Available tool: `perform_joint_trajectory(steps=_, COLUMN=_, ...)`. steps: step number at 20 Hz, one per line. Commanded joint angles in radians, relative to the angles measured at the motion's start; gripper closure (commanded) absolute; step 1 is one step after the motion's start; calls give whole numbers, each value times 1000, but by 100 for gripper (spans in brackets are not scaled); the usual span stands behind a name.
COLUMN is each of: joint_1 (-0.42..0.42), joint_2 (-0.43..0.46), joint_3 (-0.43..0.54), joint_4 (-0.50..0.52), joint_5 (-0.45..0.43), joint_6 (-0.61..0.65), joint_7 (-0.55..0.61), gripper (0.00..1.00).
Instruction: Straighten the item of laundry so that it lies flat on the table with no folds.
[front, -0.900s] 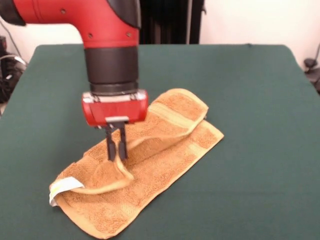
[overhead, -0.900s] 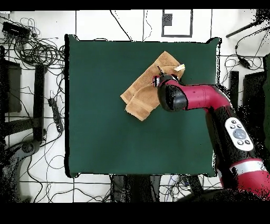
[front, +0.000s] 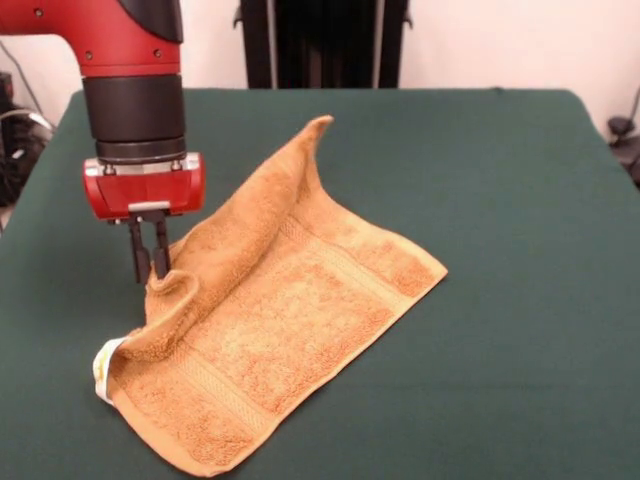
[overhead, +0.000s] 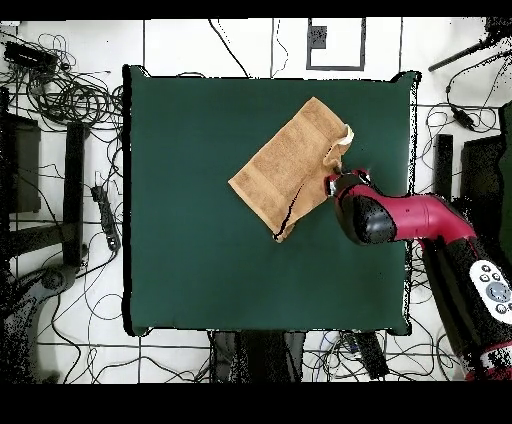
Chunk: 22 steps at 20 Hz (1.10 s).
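The orange-tan towel lies on the green table, left of centre in the front view. Most of it is flat, but its left edge is folded over in a raised ridge that runs up to a far corner. A white-yellow tag sticks out at the near left corner. My gripper hangs at a tilt at the ridge's near end, its fingers close together and pinching the raised fold. In the overhead view the towel lies right of centre, with the gripper at its right edge.
The red and black arm reaches in over the table's right edge in the overhead view. Cables and stands lie on the floor around the table. Dark equipment stands behind the table.
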Motion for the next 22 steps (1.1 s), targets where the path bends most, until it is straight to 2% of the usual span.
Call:
perform_joint_trajectory(steps=1, joint_1=-1, joint_2=81, joint_3=114, joint_4=104, joint_5=-63, joint_6=116, joint_7=-394, gripper=100)
perform_joint_trajectory(steps=6, joint_1=4, joint_2=64, joint_3=101, joint_4=105, joint_5=-79, joint_6=116, joint_7=-414, gripper=100)
perform_joint_trajectory(steps=12, joint_1=73, joint_2=4, joint_3=-1, joint_4=83, joint_5=-178, joint_6=87, joint_7=-363, gripper=100)
perform_joint_trajectory(steps=15, joint_1=63, joint_2=36, joint_3=-24, joint_4=72, joint_5=-200, joint_6=49, joint_7=-303, gripper=100)
perform_joint_trajectory(steps=17, joint_1=23, joint_2=75, joint_3=-14, joint_4=72, joint_5=-182, joint_6=43, joint_7=-292, gripper=100)
perform_joint_trajectory(steps=19, joint_1=-10, joint_2=94, joint_3=-11, joint_4=84, joint_5=-203, joint_6=-5, joint_7=-272, gripper=100)
perform_joint_trajectory(steps=22, joint_1=-61, joint_2=122, joint_3=3, joint_4=92, joint_5=-239, joint_6=-47, joint_7=-300, gripper=100)
